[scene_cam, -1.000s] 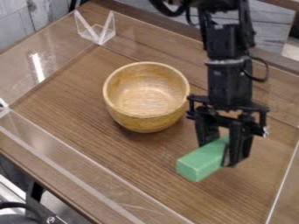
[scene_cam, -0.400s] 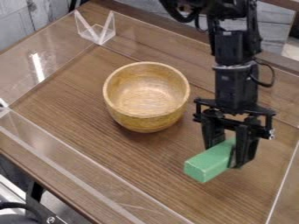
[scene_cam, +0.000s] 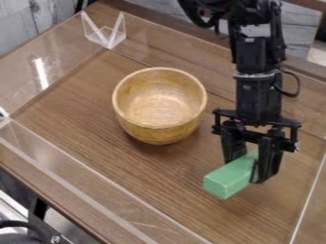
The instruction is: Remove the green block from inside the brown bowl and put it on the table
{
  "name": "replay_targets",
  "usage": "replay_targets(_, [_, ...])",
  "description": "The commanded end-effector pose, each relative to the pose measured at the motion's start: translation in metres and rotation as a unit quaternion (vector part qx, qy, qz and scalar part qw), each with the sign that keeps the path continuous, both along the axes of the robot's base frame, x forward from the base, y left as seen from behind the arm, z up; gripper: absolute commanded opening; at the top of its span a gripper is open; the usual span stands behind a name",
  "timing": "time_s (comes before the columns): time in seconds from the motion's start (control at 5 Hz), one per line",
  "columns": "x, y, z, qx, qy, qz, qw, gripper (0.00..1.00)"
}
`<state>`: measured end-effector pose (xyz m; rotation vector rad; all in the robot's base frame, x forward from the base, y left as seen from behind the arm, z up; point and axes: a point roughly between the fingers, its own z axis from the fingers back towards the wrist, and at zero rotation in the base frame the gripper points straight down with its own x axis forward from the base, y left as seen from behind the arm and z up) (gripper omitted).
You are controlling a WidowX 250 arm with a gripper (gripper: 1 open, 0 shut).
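Placing step, nearly done. Green block (scene_cam: 232, 177) is out of the bowl (scene_cam: 160, 105) and sits low at the lower right of the frame, to the right of the bowl and clear of it. Gripper (scene_cam: 253, 162) has its fingers clamped narrow on the block's upper end; the block sticks out toward the lower left from between them. The bowl looks empty inside.

Can't tell for sure whether the block's underside is touching the table (scene_cam: 90, 143) or just above it. There's only a faint shadow off to the lower right of it, but I'd judge it at or very near contact.

Next move, my read: settle the last bit until the block rests on the wood, spread the fingers, then lift straight up so the block doesn't get dragged or tipped. The block is held at one end and looks angled, so it could rock when let go. The clear wall along the right edge (scene_cam: 310, 205) is near, so no sideways swing on the retreat.

Versus the earlier frames: block and gripper have shifted a little toward the lower right, further off the bowl. Since the most recent one, hardly any change. Grip unchanged throughout, bowl hasn't moved.
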<state>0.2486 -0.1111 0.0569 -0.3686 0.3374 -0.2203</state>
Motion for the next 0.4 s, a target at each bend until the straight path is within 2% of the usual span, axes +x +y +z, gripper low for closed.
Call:
replay_targets(0.0, [0.0143,0.0005,0.0107,-0.006,-0.028,0.007,0.9996,0.00])
replay_targets(0.2, [0.0167,0.0012,0.0076,-0.004,-0.026,0.009,0.9996,0.00])
